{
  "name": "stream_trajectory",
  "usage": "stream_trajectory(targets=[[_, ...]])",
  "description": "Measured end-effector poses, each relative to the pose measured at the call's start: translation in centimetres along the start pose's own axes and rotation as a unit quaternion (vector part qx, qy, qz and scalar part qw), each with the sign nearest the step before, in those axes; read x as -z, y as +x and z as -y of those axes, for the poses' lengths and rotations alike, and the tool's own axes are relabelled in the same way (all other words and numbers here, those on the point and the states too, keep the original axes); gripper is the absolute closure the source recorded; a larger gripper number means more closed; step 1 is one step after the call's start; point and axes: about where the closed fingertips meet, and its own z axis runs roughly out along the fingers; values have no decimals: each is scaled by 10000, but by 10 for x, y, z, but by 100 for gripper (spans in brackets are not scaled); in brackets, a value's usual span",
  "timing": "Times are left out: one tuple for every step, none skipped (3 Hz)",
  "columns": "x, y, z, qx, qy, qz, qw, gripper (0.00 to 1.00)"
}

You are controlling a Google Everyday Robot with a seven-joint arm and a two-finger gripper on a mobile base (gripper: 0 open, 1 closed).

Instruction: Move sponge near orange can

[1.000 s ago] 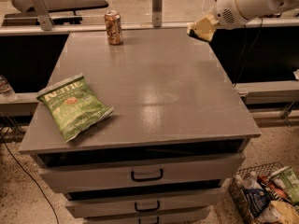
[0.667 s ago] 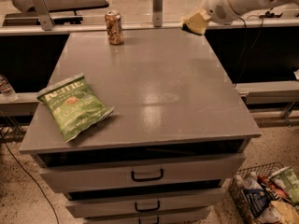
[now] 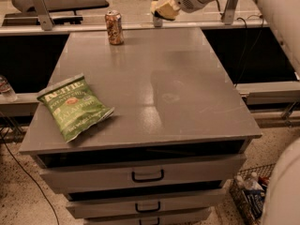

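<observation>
The orange can (image 3: 114,27) stands upright at the far left of the grey cabinet top (image 3: 154,83). My gripper (image 3: 165,8) is at the end of the white arm reaching in from the upper right. It is shut on the pale yellow sponge (image 3: 162,10) and holds it in the air over the table's far edge, to the right of the can and well apart from it.
A green chip bag (image 3: 74,107) lies near the front left corner. The cabinet has drawers with dark handles (image 3: 147,176) below. A wire basket of bottles (image 3: 248,198) sits on the floor at the right. A rail (image 3: 70,28) runs behind the table.
My gripper has carried the sponge leftward along the far edge, from past the table's right side toward the can. The can and chip bag have not moved.
</observation>
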Motion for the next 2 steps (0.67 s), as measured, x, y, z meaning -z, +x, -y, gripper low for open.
stream_trajectory(targets=[[-28, -16, 7, 379, 11, 93, 9992, 100], [-57, -27, 9, 693, -18, 215, 9974, 100]])
